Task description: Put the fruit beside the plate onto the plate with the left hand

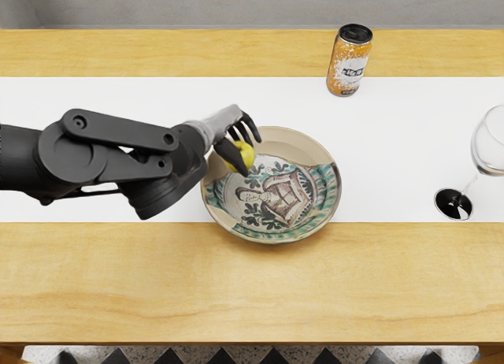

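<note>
A small yellow fruit sits between the dark fingers of my left hand, over the left inner part of the painted plate. The hand is curled around the fruit, thumb below and fingers above it. I cannot tell whether the fruit touches the plate's surface. The left arm reaches in from the left edge across the white runner. The plate shows a painted figure with a green patterned rim. The right arm does not show.
An orange drinks can stands at the back, right of centre. An upright wine glass is at the right edge, its dark base on the white runner. Wooden table lies in front.
</note>
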You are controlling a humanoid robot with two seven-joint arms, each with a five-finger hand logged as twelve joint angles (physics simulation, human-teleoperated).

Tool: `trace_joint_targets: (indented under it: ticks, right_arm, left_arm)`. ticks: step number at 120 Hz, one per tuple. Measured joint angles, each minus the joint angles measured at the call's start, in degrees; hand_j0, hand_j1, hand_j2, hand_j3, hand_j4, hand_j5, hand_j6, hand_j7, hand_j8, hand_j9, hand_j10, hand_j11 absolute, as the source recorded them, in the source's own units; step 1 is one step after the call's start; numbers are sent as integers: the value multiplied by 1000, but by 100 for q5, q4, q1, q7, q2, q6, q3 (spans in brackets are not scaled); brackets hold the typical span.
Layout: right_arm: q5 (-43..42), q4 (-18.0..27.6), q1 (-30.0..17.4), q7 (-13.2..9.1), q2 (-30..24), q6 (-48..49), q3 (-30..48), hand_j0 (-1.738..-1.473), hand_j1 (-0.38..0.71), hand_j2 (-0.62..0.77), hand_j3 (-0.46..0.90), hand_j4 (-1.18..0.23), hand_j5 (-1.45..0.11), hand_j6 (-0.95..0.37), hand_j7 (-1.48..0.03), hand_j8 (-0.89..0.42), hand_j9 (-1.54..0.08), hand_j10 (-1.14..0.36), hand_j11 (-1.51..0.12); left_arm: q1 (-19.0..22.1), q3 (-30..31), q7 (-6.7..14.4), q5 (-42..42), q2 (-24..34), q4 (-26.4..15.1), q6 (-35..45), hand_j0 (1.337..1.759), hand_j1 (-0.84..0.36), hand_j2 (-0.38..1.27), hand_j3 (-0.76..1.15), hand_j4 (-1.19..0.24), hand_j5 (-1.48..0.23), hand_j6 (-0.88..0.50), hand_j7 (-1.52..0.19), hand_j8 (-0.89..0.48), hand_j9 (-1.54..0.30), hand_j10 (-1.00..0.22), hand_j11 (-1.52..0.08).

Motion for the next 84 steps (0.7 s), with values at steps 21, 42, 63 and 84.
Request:
trace_joint_targets:
  ticks: [21, 42, 63, 84]
  right_arm:
    - [0, 0, 0, 0, 0, 0, 0, -1658, -349, 0, 0, 0, 0, -1, 0, 0, 0, 0, 0]
    - [1, 0, 0, 0, 0, 0, 0, -1658, -349, 0, 0, 0, 0, -1, 0, 0, 0, 0, 0]
    - [-1, 0, 0, 0, 0, 0, 0, -1658, -349, 0, 0, 0, 0, -1, 0, 0, 0, 0, 0]
    - [-1, 0, 0, 0, 0, 0, 0, -1658, -349, 0, 0, 0, 0, -1, 0, 0, 0, 0, 0]
  left_arm:
    - [99, 0, -37, -13, 0, 24, -1, 1658, -269, 369, 0, -603, -778, -609, -781, -513, -781, -622, -778]
    - [92, -2, -288, -206, -38, 33, -2, 1658, -76, 184, 0, -392, -507, -394, -508, -354, -508, -400, -507]
    - [-123, -56, -471, -294, 190, 95, -3, 1658, 146, 83, 0, -186, -241, -187, -241, -170, -241, -190, -241]
    - [-227, -158, -496, -954, 2219, 158, -1926, 1658, 250, 37, 0, -90, -116, -90, -116, -83, -116, -91, -116]
